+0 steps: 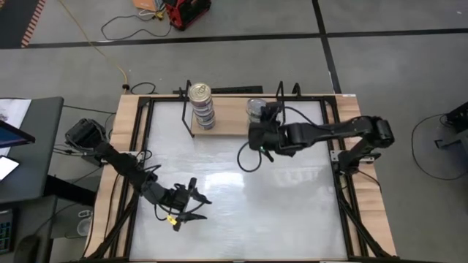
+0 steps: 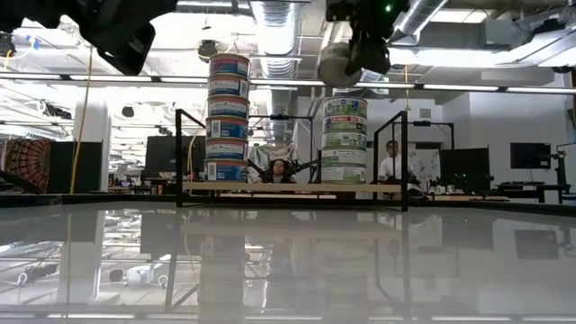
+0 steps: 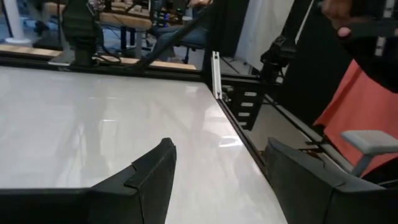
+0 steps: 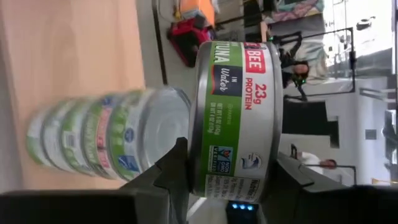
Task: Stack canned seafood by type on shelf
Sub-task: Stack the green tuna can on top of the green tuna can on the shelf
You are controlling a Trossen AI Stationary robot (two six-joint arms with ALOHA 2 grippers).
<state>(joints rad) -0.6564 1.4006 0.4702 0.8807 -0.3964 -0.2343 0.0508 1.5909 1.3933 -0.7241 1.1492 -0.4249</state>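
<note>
Two stacks are kept by type on the shelf (image 1: 227, 130), and one green-labelled tin (image 4: 239, 118) is held clamped in the right gripper (image 4: 231, 165) above the green-labelled stack (image 2: 344, 140), while the left gripper (image 1: 189, 206) waits with fingers apart over the table.

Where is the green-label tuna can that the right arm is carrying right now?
The green-label tuna can sits between the right gripper's fingers, held in the air just above the green stack on the right part of the shelf.
</note>
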